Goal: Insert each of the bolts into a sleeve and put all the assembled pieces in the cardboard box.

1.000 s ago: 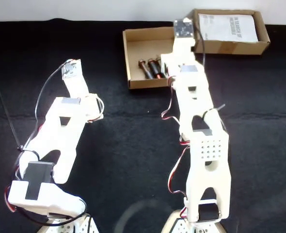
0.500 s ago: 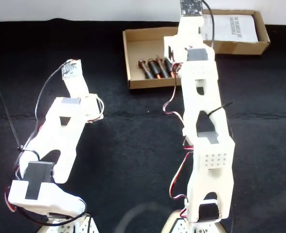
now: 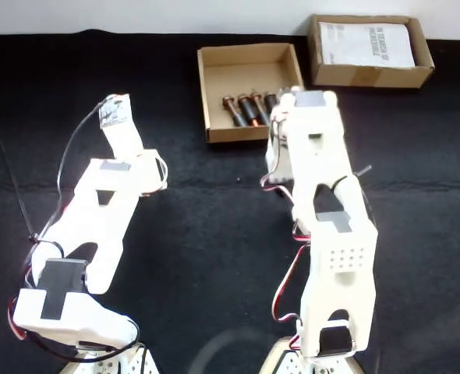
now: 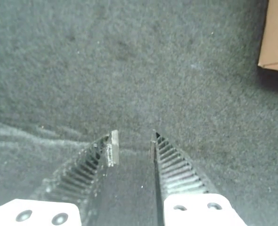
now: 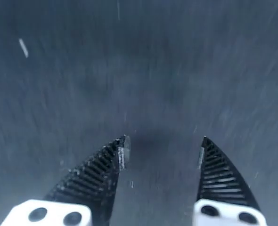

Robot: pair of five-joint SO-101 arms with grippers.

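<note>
Fingers of the left gripper (image 4: 133,141) are parted by a narrow gap, and nothing is held between them. The black cloth (image 4: 129,61) is seen below, with a brown cardboard edge (image 4: 276,37) off to one side (which box it belongs to cannot be told). The right gripper (image 5: 162,146) is spread wide, likewise with nothing held, and the same cloth is seen beneath it.

From the high view, the assembled pieces (image 3: 249,109) are found lying side by side inside the cardboard box (image 3: 245,72), gathered against its near wall and toward its right half. Four can be counted, the last being partly covered by the right arm (image 3: 339,257), which is folded back on itself just in front of the box's near right corner. The left arm (image 3: 97,226) is set well apart from the box, on the left of the table, with its wrist pointed toward the far side. A second box (image 3: 370,76), shallower and holding a printed sheet (image 3: 368,43), is placed just beside the cardboard box, at the far right of the cloth.
</note>
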